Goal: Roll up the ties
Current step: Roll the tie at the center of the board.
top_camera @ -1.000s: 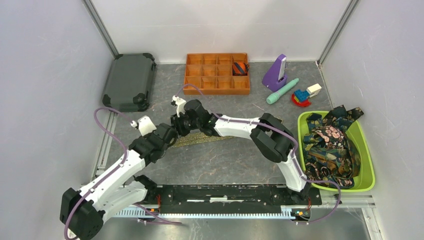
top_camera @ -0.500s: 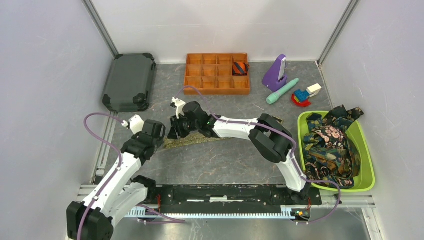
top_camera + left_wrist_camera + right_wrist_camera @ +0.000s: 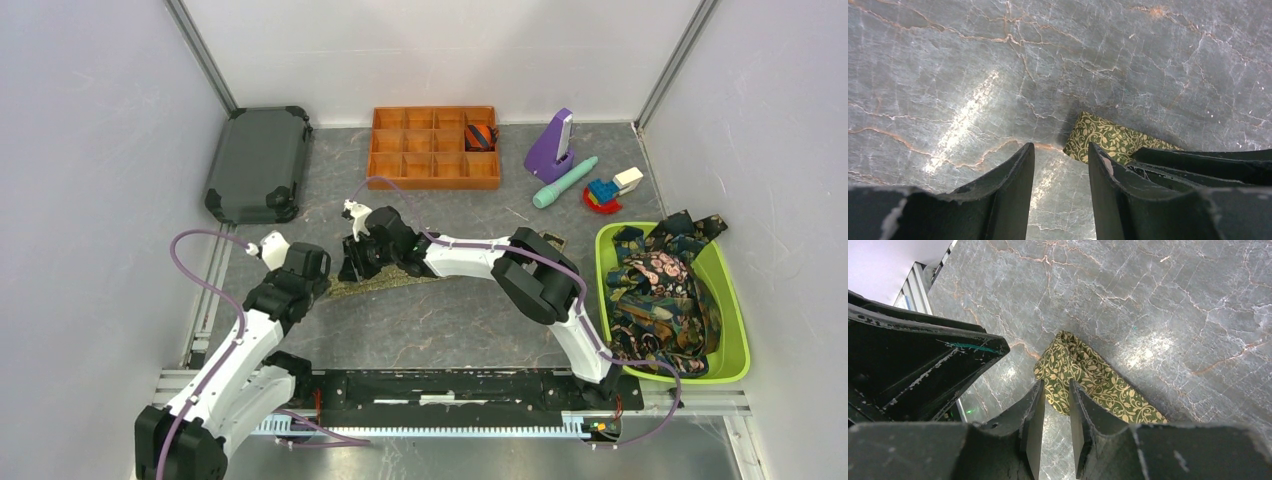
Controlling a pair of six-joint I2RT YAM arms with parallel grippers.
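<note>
The olive-green tie (image 3: 410, 278) lies flat on the table (image 3: 450, 320), its end toward eight o'clock. The right gripper (image 3: 1056, 390) straddles that end, nearly closed, likely to start the roll; I can't tell if it grips. The left gripper (image 3: 1060, 147) hovers beside it, unclenched and empty.

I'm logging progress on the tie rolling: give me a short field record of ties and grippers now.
current tie: olive-green tie, stretched out on the table
left gripper: open, empty, beside the tie's end
right gripper: jaws narrow astride the tie's end; grip unclear
done: striped tie, rolled, in orange tray's middle right compartment
waiting: dark ties heaped in green bin
</note>
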